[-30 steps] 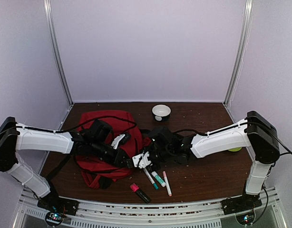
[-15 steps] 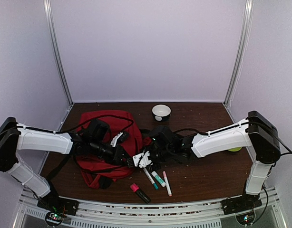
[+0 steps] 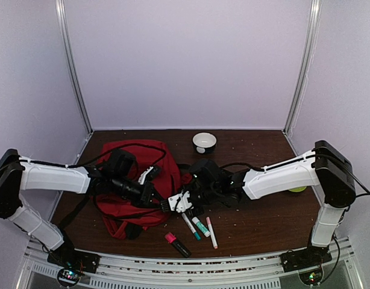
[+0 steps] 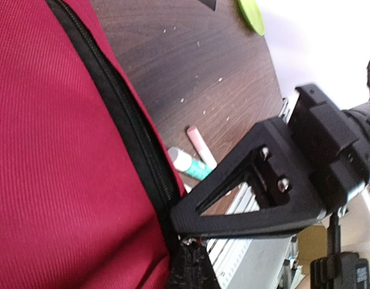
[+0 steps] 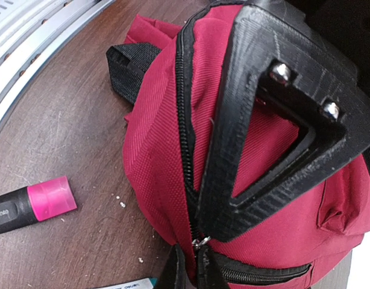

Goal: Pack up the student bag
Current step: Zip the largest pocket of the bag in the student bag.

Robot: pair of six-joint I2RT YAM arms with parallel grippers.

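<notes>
The student bag (image 3: 137, 153) is seemingly being unzipped, clamped by left gripper (image 4: 180, 241) and right gripper (image 5: 194, 250); pulling apart is being required.

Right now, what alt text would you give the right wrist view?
A red bag fills the view, its black zip running down into the closed right gripper. A pink-capped marker lies on the brown table beside it.

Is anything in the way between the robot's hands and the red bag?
No, nothing visible. The left gripper and the right gripper are both shut on the red bag, right at its black zipper.
</notes>
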